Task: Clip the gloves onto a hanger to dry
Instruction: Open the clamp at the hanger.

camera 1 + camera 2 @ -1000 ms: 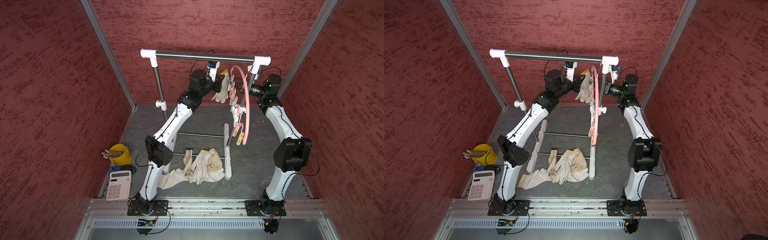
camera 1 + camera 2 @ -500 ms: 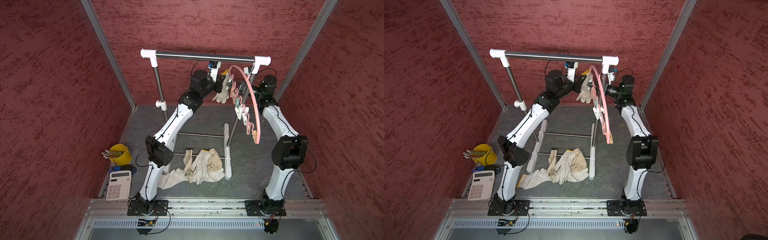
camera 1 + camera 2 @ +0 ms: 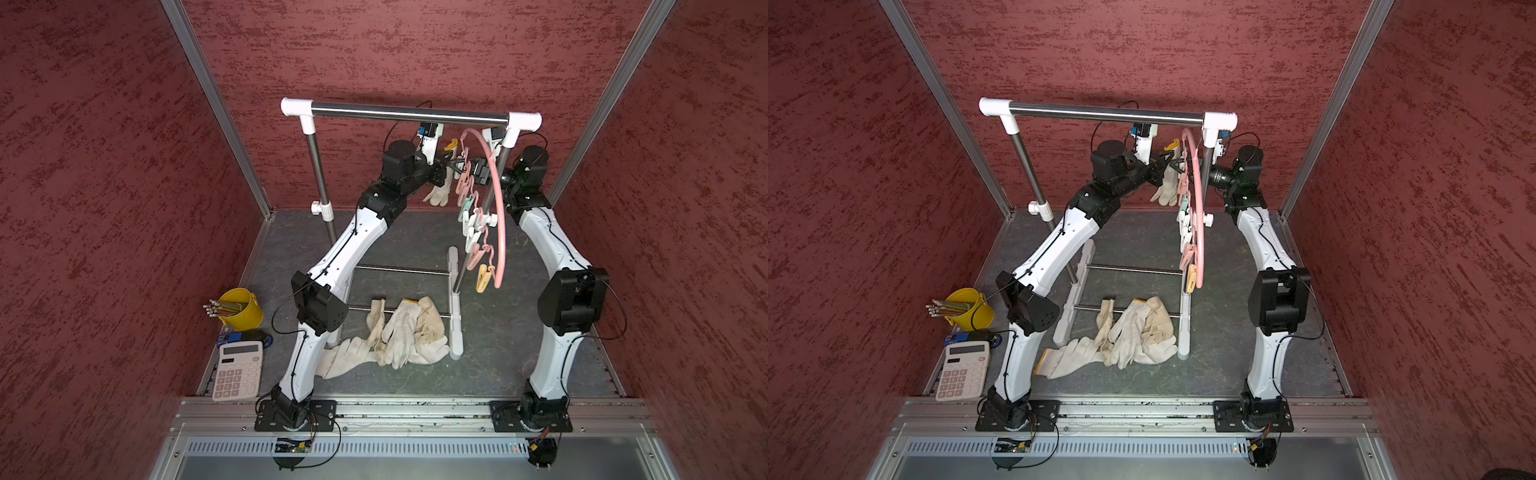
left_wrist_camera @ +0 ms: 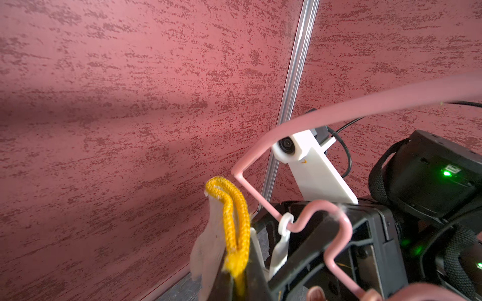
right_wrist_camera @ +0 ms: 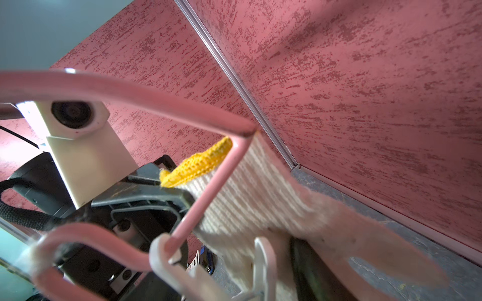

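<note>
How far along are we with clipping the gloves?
No glove is clearly clipped yet. In hand: the left gripper is shut on one glove by its yellow cuff, beside the far end of the pink hanger, with the right gripper at the clips there; whether a clip grips it, I cannot tell. Left: the pile of gloves on the floor.

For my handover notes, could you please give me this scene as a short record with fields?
left gripper: shut on held glove at its yellow cuff
right gripper: at the hanger, jaws unclear
clips: dangling in a row under hanger
loose gloves: heaped across a low rail of the rack
clutter: yellow cup, calculator
</note>
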Robot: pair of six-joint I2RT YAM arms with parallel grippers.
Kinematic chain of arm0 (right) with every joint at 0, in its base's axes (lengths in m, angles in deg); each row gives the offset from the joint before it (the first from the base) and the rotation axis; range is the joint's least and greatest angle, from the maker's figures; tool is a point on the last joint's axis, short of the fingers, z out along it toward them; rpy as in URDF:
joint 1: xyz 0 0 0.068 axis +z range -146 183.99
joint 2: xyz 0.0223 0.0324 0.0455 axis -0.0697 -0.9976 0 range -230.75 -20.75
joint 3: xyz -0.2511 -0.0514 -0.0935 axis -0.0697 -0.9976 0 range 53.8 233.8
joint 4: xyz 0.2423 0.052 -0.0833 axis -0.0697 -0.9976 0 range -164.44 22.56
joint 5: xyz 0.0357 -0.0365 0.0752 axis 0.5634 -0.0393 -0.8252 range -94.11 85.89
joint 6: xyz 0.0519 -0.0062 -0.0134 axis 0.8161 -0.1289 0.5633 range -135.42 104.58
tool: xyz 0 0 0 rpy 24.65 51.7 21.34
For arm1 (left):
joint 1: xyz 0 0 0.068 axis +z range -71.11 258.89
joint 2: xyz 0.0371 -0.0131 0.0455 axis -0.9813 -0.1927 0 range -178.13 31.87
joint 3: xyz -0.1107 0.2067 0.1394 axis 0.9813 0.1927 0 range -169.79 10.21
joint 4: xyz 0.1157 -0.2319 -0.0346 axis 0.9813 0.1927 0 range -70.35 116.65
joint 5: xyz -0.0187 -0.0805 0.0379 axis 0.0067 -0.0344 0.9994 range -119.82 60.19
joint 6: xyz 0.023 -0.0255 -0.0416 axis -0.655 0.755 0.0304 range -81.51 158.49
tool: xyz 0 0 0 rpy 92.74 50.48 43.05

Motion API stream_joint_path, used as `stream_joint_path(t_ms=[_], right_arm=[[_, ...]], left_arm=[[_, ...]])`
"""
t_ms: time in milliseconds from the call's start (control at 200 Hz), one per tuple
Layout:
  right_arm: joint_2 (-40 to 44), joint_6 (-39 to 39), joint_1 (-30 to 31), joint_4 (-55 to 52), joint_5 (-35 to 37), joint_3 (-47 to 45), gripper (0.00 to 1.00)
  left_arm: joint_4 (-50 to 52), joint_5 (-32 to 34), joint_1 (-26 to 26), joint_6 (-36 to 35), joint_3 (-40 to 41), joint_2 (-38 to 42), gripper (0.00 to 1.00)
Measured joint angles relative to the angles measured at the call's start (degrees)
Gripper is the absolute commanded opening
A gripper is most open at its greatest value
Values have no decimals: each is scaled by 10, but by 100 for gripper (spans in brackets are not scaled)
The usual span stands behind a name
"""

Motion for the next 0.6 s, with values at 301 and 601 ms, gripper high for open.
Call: stream_joint_path(t_ms=[301,601], right_arm=[[0,9,0,6,0,2,37],[-13,15,0,5,-3,31,27]], left_arm=[[0,0,0,0,0,0,0],[-4,-2,1,-2,16,10,0]])
